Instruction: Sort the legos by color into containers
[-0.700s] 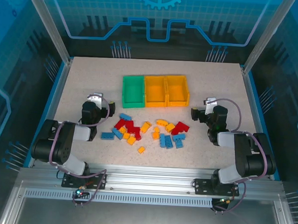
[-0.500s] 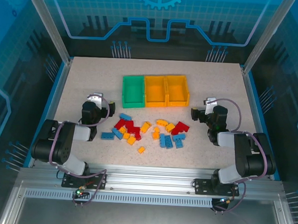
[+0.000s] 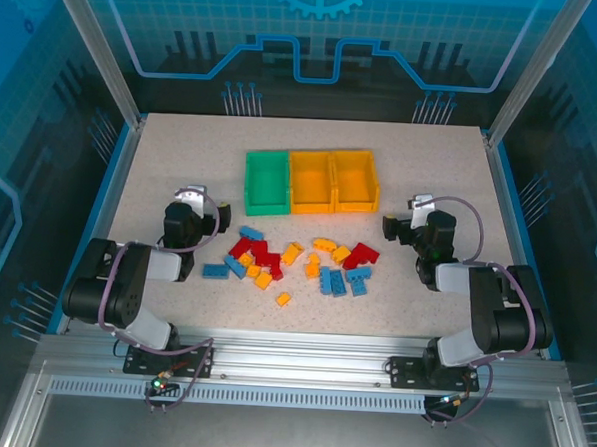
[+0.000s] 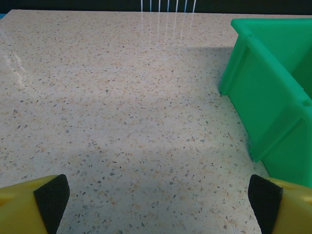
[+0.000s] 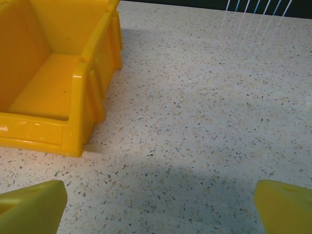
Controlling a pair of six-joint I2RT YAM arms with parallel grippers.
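Left wrist crops the green bin [image 4: 271, 92] at frame edge; left pincer [image 4: 158, 197] and right pincer [image 5: 158, 201] both gape empty.

Top cam looks down over the whole surface [image 3: 161, 166] from the near side. Wrist cams sit low, close: left shares the green bin [image 4: 265, 97], right the yellow bin [image 5: 97, 68].

Red, blue, orange legos [image 3: 257, 251] in a loose cluster near joined green-and-orange containers [image 3: 309, 205].
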